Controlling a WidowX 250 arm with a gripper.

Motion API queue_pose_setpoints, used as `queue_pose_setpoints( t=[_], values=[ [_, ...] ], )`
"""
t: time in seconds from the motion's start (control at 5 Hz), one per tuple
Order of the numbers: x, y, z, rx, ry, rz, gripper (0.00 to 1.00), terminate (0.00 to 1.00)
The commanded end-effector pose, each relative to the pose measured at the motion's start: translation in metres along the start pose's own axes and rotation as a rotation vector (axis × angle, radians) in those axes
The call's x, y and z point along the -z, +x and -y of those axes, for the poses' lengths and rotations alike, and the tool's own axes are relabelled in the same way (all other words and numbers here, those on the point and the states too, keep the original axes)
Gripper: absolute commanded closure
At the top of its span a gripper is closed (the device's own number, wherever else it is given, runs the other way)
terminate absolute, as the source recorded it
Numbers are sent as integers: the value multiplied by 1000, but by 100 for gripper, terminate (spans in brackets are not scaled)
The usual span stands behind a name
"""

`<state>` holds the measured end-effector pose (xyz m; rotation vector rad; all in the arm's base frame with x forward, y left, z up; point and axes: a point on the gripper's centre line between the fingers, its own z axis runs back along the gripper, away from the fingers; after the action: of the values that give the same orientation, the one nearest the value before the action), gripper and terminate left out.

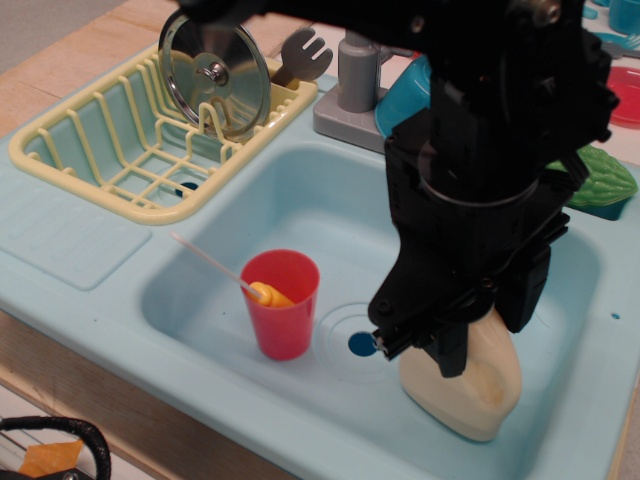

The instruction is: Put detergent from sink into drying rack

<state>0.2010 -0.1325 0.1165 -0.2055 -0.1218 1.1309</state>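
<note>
The cream detergent jug (482, 388) stands upright in the light blue sink (300, 205), at its front right, just right of the dark drain hole (360, 344). My black gripper (487, 325) has come down over the jug's top, with one finger on its left side and one behind its right shoulder. The jaws look open around it, and the neck is hidden. The pale yellow drying rack (60, 165) sits at the back left, well away from the gripper.
A red cup (283, 310) with a yellow-tipped stick stands left of the drain. A steel lid (213, 72) and a grey fork (303, 55) lean in the rack. The grey faucet (355, 75) stands behind the sink, and a green toy (600, 180) lies at the right.
</note>
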Motion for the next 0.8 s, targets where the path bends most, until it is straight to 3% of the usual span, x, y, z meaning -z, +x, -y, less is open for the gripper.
queue_pose_setpoints(
  t=[0.0, 0.2, 0.4, 0.6],
  values=[
    [-5, -3, 2, 3, -31, 1, 100, 0],
    [-17, 0, 6, 55, -14, 43, 100, 0],
    [-57, 14, 23, 97, 5, 148, 100, 0],
    [-83, 38, 33, 126, 18, 208, 100, 0]
  ],
)
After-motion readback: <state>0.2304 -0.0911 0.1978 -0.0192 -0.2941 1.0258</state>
